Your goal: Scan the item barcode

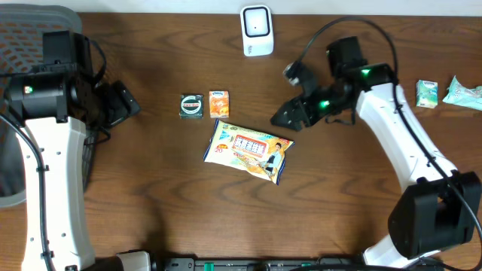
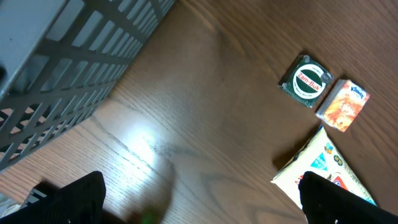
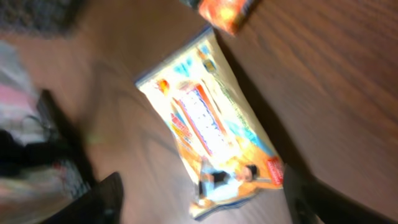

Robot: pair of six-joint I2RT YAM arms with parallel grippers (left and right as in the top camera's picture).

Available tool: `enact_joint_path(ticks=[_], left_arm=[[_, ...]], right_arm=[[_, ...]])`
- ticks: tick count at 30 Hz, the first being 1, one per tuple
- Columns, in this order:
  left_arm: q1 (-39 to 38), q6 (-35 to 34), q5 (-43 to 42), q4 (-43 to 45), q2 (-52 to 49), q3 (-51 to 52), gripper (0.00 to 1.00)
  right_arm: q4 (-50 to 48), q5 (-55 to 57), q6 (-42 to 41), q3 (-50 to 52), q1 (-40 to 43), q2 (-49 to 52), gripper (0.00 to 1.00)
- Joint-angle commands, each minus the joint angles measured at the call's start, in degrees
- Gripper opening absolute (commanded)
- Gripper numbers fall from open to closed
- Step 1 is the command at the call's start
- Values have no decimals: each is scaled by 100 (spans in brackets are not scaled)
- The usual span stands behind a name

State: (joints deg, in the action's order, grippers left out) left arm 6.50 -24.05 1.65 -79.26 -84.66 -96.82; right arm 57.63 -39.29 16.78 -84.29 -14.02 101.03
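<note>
The item, a flat yellow-and-orange printed packet [image 1: 248, 150], lies on the wooden table near the middle. My right gripper [image 1: 285, 118] hovers just past its upper right corner. In the right wrist view the packet [image 3: 211, 124] lies on the wood under the right gripper [image 3: 205, 208], which is open, its fingers wide apart and holding nothing. The white scanner [image 1: 256, 30] stands at the back edge. My left gripper [image 1: 128, 102] is open over bare wood at the left. In the left wrist view the left gripper [image 2: 199, 199] holds nothing, and the packet's corner [image 2: 326, 171] shows beside its right finger.
A small dark green tin [image 1: 191, 105] and a small orange pack [image 1: 218, 103] sit just behind the packet. Two pale green tissue packs [image 1: 427, 93] [image 1: 463, 92] lie at the far right. A grey mesh basket [image 1: 30, 30] stands at the left edge.
</note>
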Motion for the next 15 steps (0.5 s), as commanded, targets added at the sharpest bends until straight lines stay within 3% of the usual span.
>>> enact_joint_path(ticks=[1,2,10,15], left_arm=[[13,-26,31,-17,-37,22,98],[13,-26,33,-17,-37,22,98],[13,-26,33,-17,-37,22,97],[13,-26,33,-17,-37,22,98]], right_arm=[[160,1364,-50,4,-474,59,95],[170,1499,-70,4,-573,61,99],[101,3051,-988,197,-1340,140,99],[-162,4631,-1386,496,-2190,144,99]])
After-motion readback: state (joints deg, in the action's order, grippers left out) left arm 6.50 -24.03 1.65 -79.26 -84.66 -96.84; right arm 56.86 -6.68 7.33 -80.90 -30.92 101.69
